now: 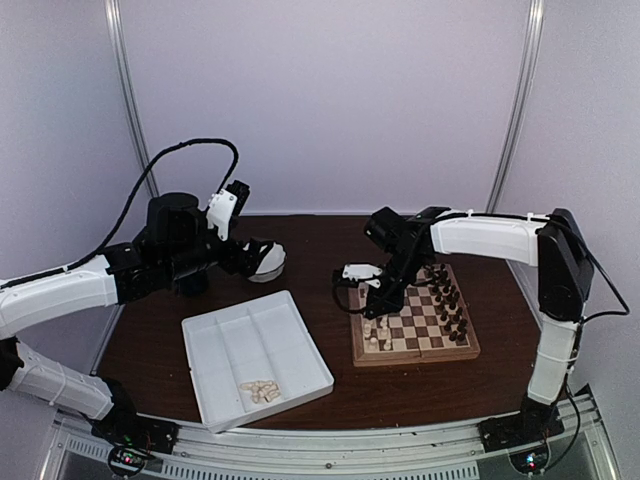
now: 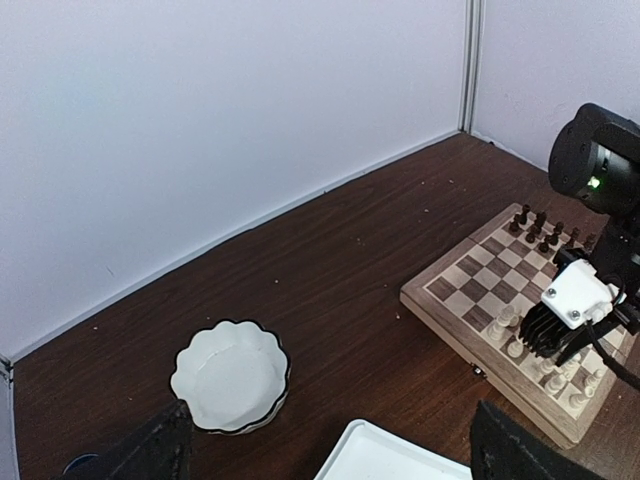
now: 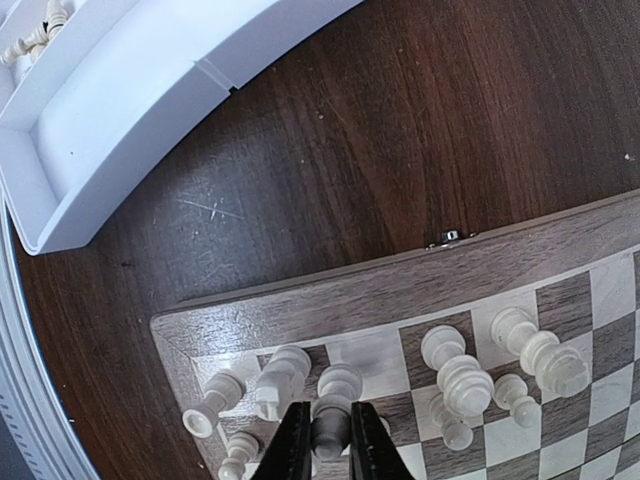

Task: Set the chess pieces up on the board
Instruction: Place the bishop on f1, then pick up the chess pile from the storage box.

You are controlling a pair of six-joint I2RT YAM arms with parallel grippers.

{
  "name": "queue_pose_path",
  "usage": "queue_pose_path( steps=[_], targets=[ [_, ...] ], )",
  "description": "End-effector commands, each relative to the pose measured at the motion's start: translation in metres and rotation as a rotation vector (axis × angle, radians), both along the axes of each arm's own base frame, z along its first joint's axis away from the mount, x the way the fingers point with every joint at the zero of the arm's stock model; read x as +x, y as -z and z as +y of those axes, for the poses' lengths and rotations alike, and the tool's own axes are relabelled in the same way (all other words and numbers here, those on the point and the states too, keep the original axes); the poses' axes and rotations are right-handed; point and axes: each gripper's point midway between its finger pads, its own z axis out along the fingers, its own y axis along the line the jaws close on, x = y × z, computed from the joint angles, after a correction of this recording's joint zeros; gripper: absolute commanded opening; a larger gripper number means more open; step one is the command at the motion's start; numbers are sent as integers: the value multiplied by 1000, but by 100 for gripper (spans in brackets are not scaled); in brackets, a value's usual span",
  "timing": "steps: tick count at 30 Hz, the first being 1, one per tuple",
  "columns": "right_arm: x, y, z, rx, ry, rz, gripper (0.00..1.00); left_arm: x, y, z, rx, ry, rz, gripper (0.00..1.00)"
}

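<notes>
- We count one board [image 1: 414, 357], one white tray [image 1: 200, 385], one scalloped white dish [image 2: 230, 378] and two arms.
- Dark chess pieces [image 1: 452, 300] stand in two rows along the board's right side. At least seven cream chess pieces [image 3: 455, 375] cluster at its left side.
- A small heap of cream men [image 1: 262, 390] lies in the tray's near compartment.
- The right gripper [image 3: 328, 448] is pinched narrowly on one cream piece [image 3: 338, 385] standing on the board.
- The left gripper [image 2: 335, 450] gapes wide, holding nothing, near the dish.
- The board is checked tan and brown with a pale rim, and it sits right of the tray on the dark table [image 1: 320, 240].
</notes>
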Motion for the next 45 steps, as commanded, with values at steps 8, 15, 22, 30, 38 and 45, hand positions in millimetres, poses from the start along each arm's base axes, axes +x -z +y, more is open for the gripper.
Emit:
queue_pose_path(
  steps=[8,15,22,30,38,45],
  targets=[
    [4,20,-2,-41,-4,-12,15,0,-12,-2,-29,14,-38,96],
    [5,22,-4,-49,4,-22,21,-1,-13,-2,-29,17,-39,96],
    [5,19,-4,-46,10,-23,26,-1,-11,-2,-27,20,-35,96],
    [9,-23,-7,-11,30,-91,31,4,0,2,34,-13,0,92],
    [7,-87,-40,85,84,-228,38,-68,50,7,172,147,511,65],
    [7,-95,-50,171,126,-261,40,-125,106,24,274,165,799,54]
  ],
)
